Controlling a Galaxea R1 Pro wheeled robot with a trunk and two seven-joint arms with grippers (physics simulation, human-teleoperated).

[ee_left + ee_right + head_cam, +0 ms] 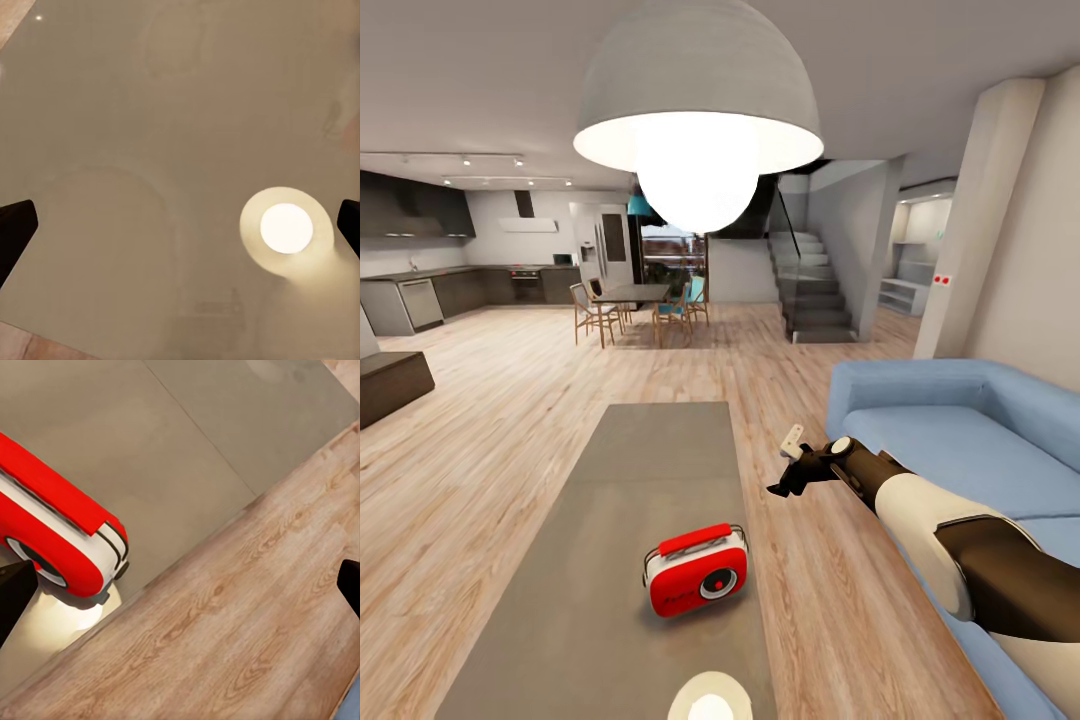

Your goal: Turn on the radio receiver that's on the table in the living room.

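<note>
The red radio receiver (695, 570) with white sides and a round front dial stands upright on the near half of the long grey table (650, 470). My right gripper (785, 466) hangs open over the wood floor just right of the table's edge, a little beyond the radio and apart from it. In the right wrist view the radio (60, 529) lies to one side of the open right gripper (180, 596), with table and floor below. My left gripper (180, 232) is open above the glossy table top (112, 112), holding nothing.
A blue sofa (960, 430) runs along the right, close behind my right arm. A white dome lamp (698, 130) hangs ahead and its glare (285, 229) mirrors in the table. A dark bench (390, 385) sits at left. A dining table with chairs (630, 300) and stairs (815, 290) lie far back.
</note>
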